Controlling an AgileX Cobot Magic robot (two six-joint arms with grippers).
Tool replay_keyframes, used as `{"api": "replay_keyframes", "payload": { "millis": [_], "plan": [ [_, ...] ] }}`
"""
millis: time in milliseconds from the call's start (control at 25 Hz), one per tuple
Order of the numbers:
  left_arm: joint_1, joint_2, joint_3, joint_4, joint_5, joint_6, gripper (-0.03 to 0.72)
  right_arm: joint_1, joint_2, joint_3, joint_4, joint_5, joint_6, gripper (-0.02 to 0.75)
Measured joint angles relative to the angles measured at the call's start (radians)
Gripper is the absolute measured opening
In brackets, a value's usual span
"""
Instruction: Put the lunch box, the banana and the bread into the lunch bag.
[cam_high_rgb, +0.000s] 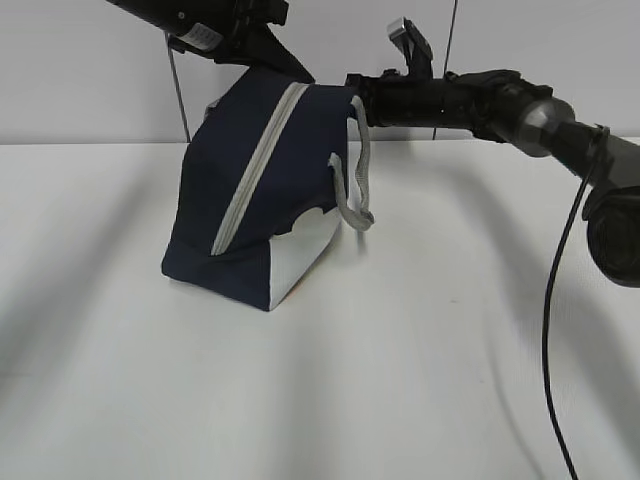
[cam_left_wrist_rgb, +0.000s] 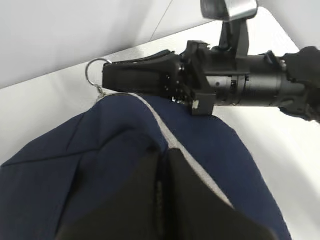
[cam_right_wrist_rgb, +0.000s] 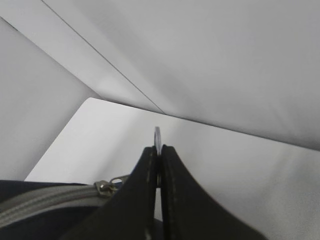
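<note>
Bag (cam_high_rgb: 262, 190): soft, light fabric, zipped. Right gripper (cam_right_wrist_rgb: 159, 172) pinches zipper ring (cam_right_wrist_rgb: 158, 136); left gripper (cam_left_wrist_rgb: 162, 187) clamps fabric beneath itself.

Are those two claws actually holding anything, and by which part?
Yes. The right gripper pinches the metal ring on the zipper pull of the lunch bag. The left gripper is shut on the bag's top fabric beside the zipper.
</note>
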Motion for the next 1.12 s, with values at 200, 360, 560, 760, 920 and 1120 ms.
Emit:
{"api": "replay_keyframes", "payload": {
  "millis": [200, 360, 560, 760, 920, 1120],
  "plan": [
    [0.002, 0.000, 0.001, -0.025, 0.006, 0.033, 0.019, 0.001, 0.029, 0.000, 0.012, 0.000, 0.004, -0.016],
    [0.002, 0.000, 0.002, -0.028, 0.009, 0.039, 0.019, 0.001, 0.033, -0.005, 0.012, 0.000, 0.004, -0.016],
    [0.010, 0.000, 0.002, -0.035, 0.014, 0.039, 0.019, 0.001, 0.033, -0.007, 0.012, 0.000, 0.004, -0.016],
    [0.023, 0.000, 0.002, -0.051, 0.024, 0.039, 0.074, 0.000, 0.037, -0.047, 0.001, -0.010, 0.004, 0.033],
    [0.032, -0.017, 0.001, -0.071, 0.023, 0.039, 0.354, -0.004, 0.041, -0.086, -0.015, -0.010, 0.004, 0.271],
    [0.048, -0.020, -0.003, -0.079, 0.028, 0.039, 0.566, -0.006, 0.041, -0.097, -0.012, -0.010, 0.004, 0.487]
  ]
}}
